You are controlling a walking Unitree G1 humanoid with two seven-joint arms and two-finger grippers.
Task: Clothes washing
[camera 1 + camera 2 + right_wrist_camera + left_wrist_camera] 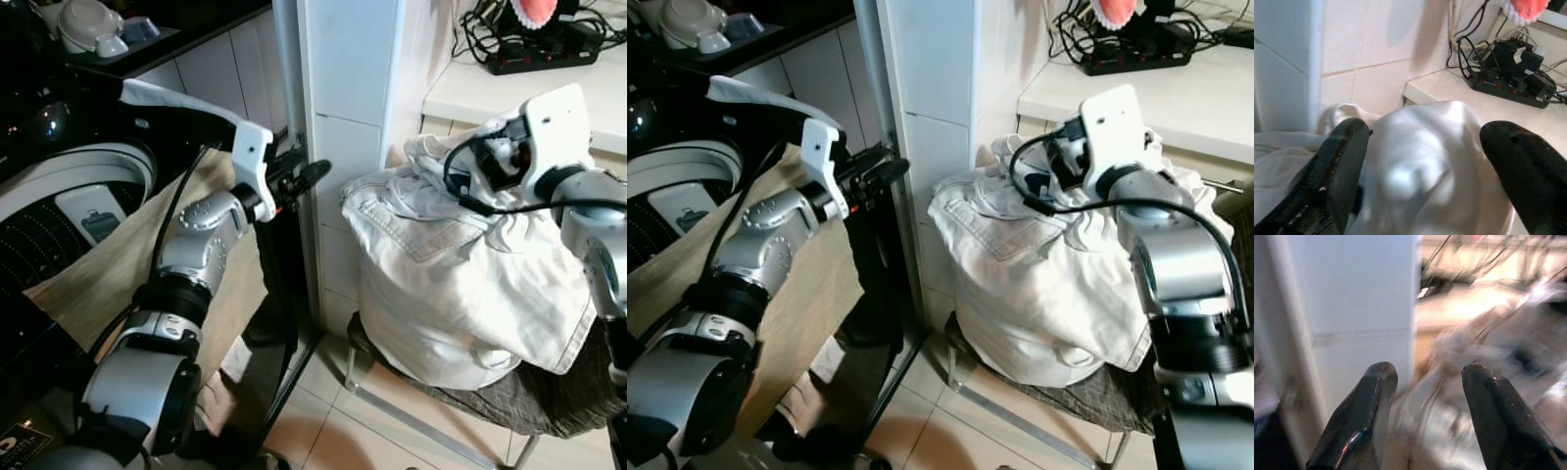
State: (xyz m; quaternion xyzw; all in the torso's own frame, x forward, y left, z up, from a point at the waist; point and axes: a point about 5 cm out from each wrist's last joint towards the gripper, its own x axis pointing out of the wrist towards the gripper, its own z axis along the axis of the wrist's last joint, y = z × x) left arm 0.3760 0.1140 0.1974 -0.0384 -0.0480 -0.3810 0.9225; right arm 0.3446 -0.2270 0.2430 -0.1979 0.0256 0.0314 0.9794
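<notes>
The washing machine [59, 196] stands at the robot's left, beside the tiled pillar [343, 147]. A heap of white clothes [451, 294] sits on a chair [431, 401] below the bench [509, 93]. The right pincer [1420, 161] is right at the heap's top, fingers wide, cloth bulging between them, probably not yet gripped. The left pincer [1425, 416], also wide and empty, is farther off by the pillar.

No lettering is readable. A small gold-printed dark label [22, 438] sits at the lower left of the left eye view, too small to read.
</notes>
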